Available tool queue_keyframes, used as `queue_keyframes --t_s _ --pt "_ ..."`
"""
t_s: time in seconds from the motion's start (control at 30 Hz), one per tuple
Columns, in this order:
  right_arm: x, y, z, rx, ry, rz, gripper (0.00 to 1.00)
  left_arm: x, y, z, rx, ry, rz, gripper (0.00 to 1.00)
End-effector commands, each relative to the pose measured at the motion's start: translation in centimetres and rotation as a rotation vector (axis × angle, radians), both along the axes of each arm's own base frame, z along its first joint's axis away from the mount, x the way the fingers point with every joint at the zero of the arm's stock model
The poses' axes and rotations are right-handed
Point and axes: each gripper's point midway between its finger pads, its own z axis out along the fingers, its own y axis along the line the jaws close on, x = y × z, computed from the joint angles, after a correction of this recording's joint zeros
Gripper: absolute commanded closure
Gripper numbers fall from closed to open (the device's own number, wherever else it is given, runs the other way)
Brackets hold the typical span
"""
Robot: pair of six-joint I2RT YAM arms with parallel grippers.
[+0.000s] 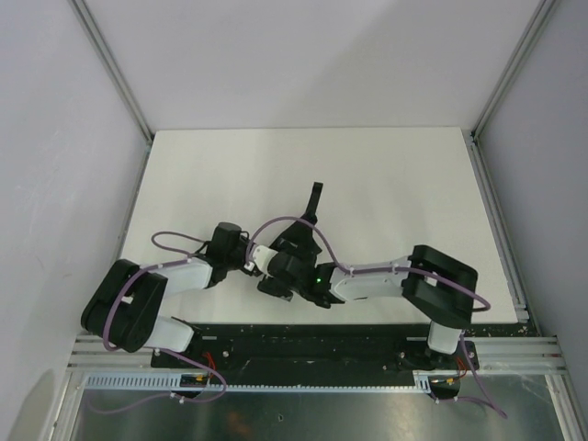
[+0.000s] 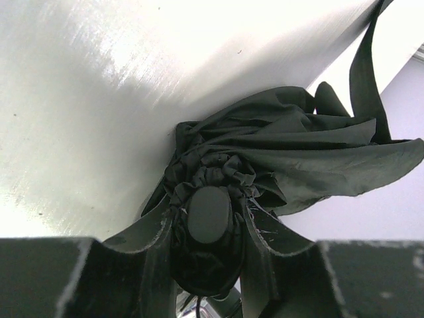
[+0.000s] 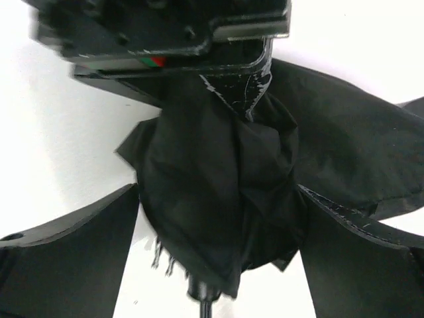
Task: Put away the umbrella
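**Black umbrella caught between both arms, close in front of the bases**

Standing here, I see the umbrella (image 1: 310, 213) near the middle of the white tabletop (image 1: 395, 184), on the side nearer the robot. Its long axis runs away from the arms toward the far edge, leaning slightly right, with a slim black end poking out on the far side. The canopy is loose and rumpled rather than rolled, and a strap trails off from it.

The left gripper (image 2: 208, 215) comes in from the left, its fingers clenched around the rounded cap end, with gathered fabric pressed against both pads. The right gripper (image 3: 218, 192) reaches in from the right, its jaws spread wide. The bunched canopy fills the gap and touches both fingers, but it is not grasping the fabric yet.

Both arms are folded low with their elbows out and their wrists almost meeting. Neither is clearly nearer, since both are at the same near end. Whatever comes next, I'd say it depends on that far-pointing axis and on gathering the slack cloth.
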Motion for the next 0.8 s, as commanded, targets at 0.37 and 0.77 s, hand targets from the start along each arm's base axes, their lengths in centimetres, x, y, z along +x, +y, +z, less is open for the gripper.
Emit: queue_keyframes --t_s 0.37,0.77 --pt "2.4 -4.1 -8.7 -0.191 0.275 -0.129 0.98 -3.7 1.4 -2.3 0.093 0.179 -0.037 0.97" --pt "-5.5 -5.8 -12.2 -0.035 1.088 -0.138 1.0 2.1 4.7 5.4 0.176 -0.272 0.019 0.01"
